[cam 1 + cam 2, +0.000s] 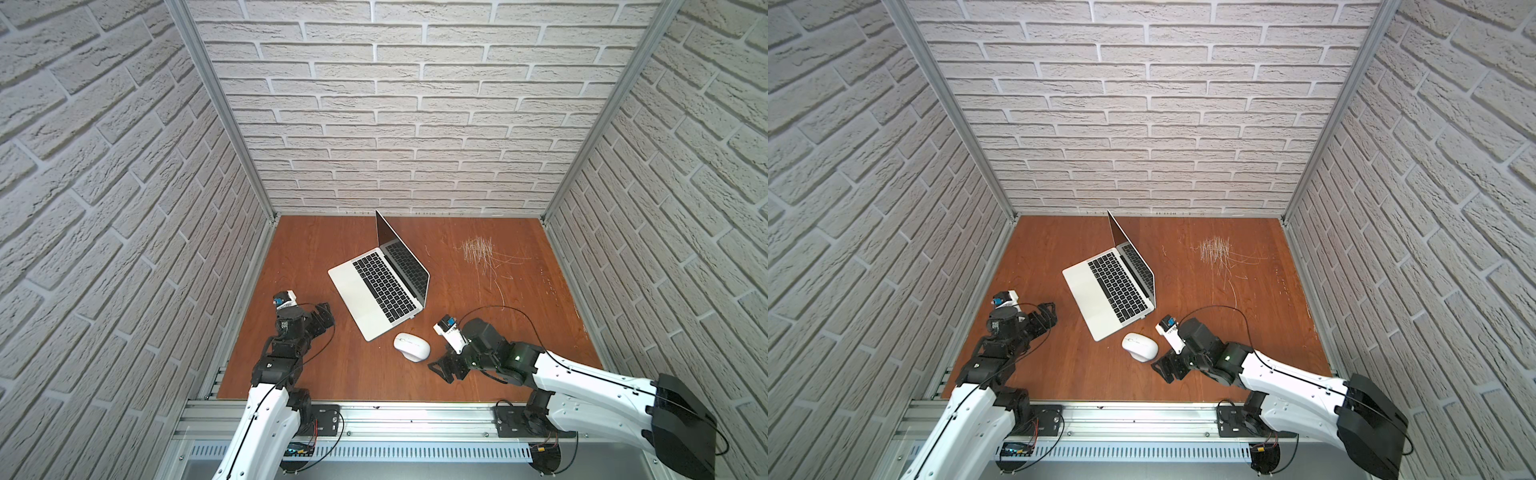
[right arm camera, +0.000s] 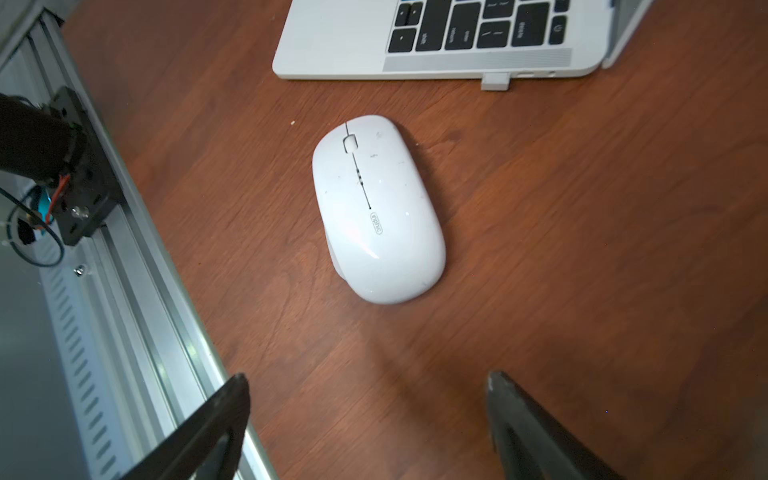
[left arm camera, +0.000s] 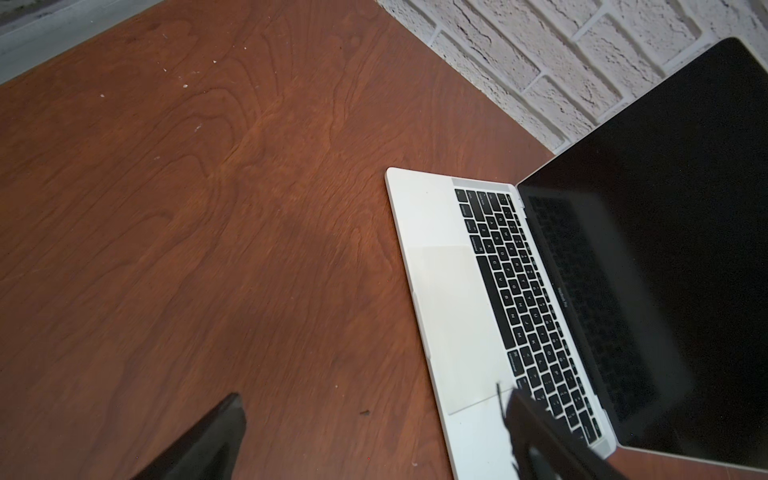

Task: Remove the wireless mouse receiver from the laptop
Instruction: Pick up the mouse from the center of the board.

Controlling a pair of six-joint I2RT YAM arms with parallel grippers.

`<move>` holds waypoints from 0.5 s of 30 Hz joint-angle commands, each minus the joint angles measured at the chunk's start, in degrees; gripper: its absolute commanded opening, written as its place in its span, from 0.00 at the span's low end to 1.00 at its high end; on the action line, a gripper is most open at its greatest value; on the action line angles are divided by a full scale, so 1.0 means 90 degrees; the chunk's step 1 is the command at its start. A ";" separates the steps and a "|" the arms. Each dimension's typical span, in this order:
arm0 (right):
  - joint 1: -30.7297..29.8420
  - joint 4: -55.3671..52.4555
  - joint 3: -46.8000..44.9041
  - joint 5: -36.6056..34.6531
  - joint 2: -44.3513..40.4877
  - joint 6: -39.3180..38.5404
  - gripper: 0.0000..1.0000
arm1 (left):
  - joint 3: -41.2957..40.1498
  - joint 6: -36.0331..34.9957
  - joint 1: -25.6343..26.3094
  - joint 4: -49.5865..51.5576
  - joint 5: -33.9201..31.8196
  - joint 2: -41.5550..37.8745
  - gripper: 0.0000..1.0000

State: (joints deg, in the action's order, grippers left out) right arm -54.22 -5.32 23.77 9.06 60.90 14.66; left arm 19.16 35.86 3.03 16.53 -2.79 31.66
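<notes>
Laptop (image 1: 353, 291) sits open near the middle of the tabletop (image 1: 506, 319), turned at an angle, with the dark screen on the side toward the far right corner. Same position in both top views (image 1: 1088, 291).

Wireless mouse receiver (image 2: 495, 81) is a small pale nub. It is plugged into the laptop's side edge facing the near edge of the tabletop, close to the hinge corner. In a top view it is only a tiny bump (image 1: 412, 316).

White mouse (image 2: 378, 208) lies flat on the tabletop just beside that side of the laptop, not touching it and apart from the receiver.

Right gripper (image 2: 370, 399): fingers spread wide, nothing between them. It is close to the near edge, next to the mouse on its right-edge side (image 1: 441, 368), and well short of the receiver.

Left gripper (image 3: 374, 415): fingers spread wide, holding nothing. It is toward the left edge (image 1: 325, 311), apart from the laptop's front edge.
</notes>
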 commanded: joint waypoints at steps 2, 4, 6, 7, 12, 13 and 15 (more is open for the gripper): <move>-0.0284 0.0973 0.0343 -0.0356 0.0768 -0.0871 0.92 | -0.0088 -0.0122 0.0022 -0.0264 -0.0079 -0.0003 0.98; -0.0369 0.1033 0.0542 -0.0456 0.1119 -0.1178 0.93 | -0.0092 -0.0117 0.0018 -0.0217 -0.0124 -0.0060 0.98; -0.0380 0.1297 0.0595 -0.0536 0.1500 -0.1373 0.94 | -0.0109 -0.0114 0.0017 -0.0202 -0.0103 -0.0124 0.98; -0.0373 0.1336 0.0643 -0.0543 0.1650 -0.1444 0.94 | -0.0121 -0.0115 0.0024 -0.0196 -0.0096 -0.0158 0.98; -0.0380 0.1589 0.0948 -0.0726 0.2244 -0.1611 0.96 | -0.0168 -0.0117 0.0017 -0.0185 -0.0066 -0.0327 0.98; -0.0373 0.1623 0.0994 -0.0774 0.2335 -0.1653 0.96 | -0.0175 -0.0119 0.0017 -0.0179 -0.0077 -0.0341 0.98; -0.0375 0.1670 0.1067 -0.0778 0.2534 -0.1725 0.96 | -0.0184 -0.0118 0.0016 -0.0182 -0.0073 -0.0355 0.98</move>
State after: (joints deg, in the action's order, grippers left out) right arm -57.19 6.39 31.83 3.51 81.91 1.45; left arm 18.31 35.83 3.03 16.38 -3.03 29.04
